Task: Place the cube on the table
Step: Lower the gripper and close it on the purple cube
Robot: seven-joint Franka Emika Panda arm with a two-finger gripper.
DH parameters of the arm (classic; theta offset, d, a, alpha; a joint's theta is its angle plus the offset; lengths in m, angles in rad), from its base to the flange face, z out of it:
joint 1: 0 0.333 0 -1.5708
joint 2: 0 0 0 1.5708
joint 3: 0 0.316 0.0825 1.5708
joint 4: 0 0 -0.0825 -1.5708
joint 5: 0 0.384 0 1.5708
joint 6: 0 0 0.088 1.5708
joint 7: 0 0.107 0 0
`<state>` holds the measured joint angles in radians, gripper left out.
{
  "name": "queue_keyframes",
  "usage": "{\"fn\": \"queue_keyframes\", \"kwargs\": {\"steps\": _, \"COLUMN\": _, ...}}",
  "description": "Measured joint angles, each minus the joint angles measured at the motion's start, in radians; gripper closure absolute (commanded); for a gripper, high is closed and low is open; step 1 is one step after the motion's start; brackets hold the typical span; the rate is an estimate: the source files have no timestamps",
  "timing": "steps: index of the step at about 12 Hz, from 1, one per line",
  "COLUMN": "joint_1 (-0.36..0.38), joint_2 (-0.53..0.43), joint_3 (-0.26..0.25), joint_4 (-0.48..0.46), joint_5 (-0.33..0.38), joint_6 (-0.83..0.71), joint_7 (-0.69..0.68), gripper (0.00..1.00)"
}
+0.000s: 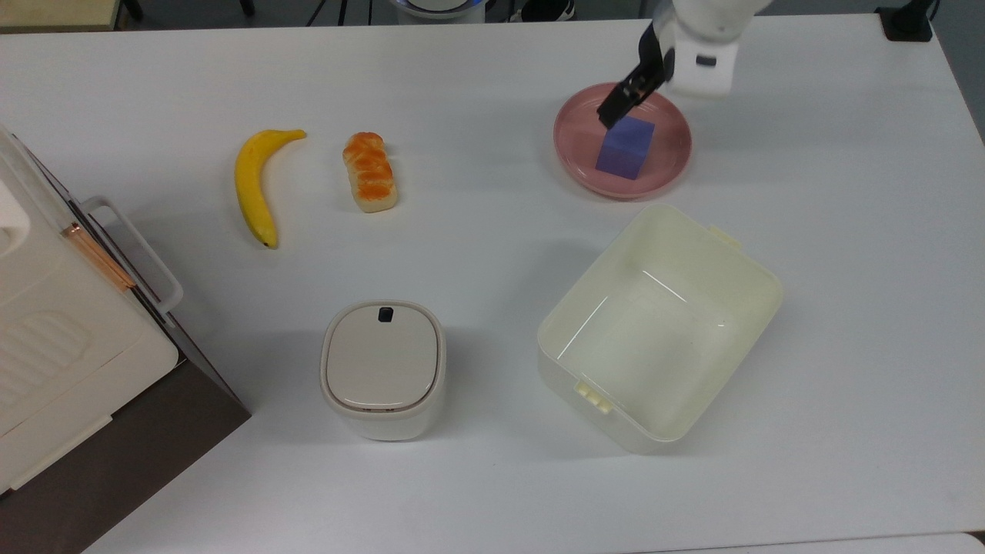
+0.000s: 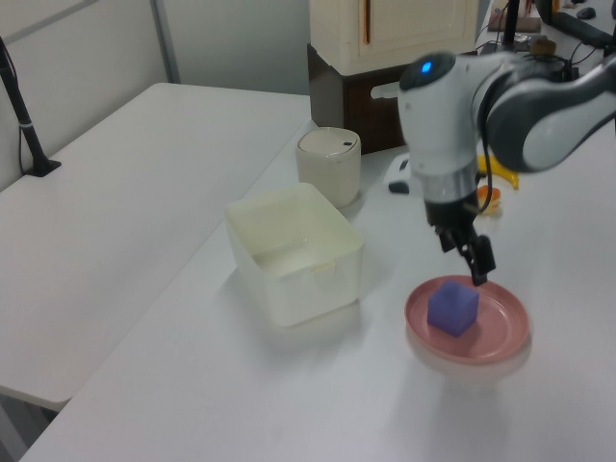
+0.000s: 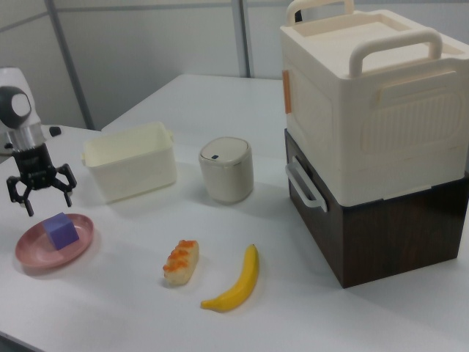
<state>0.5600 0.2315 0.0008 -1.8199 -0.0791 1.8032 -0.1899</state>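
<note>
Cube (image 1: pixel 625 147) resting in a pink plate (image 1: pixel 669 169) on the white counter (image 1: pixel 477 231), fingers spread wide just above it.

In the top view, the lidded bin (image 1: pixel 383 369) sits at lower centre and the cream tub (image 1: pixel 658 327) at lower right. The banana (image 1: pixel 254 185) and bread roll (image 1: pixel 370 171) lie at middle left, well apart from the plate in the upper right. The gripper (image 3: pixel 40 192) hangs over the plate's edge in the right view's left, its fingers (image 3: pixel 68 192) apart and clear of the cube. A stacked storage box (image 3: pixel 374 125) fills the right view's upper right.
</note>
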Motion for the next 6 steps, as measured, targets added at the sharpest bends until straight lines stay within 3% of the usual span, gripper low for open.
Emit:
{"fn": "queue_keyframes", "kwargs": {"steps": 3, "joint_1": 0.013, "joint_2": 0.075, "joint_3": 0.001, "joint_4": -0.001, "joint_5": -0.05, "joint_6": 0.057, "joint_7": -0.001, "gripper": 0.01}}
{"fn": "queue_keyframes", "kwargs": {"steps": 4, "joint_1": 0.014, "joint_2": 0.082, "joint_3": 0.001, "joint_4": -0.001, "joint_5": -0.058, "joint_6": 0.06, "joint_7": -0.001, "gripper": 0.1}}
{"fn": "queue_keyframes", "kwargs": {"steps": 6, "joint_1": 0.021, "joint_2": 0.094, "joint_3": 0.001, "joint_4": -0.001, "joint_5": -0.087, "joint_6": 0.06, "joint_7": -0.003, "gripper": 0.37}}
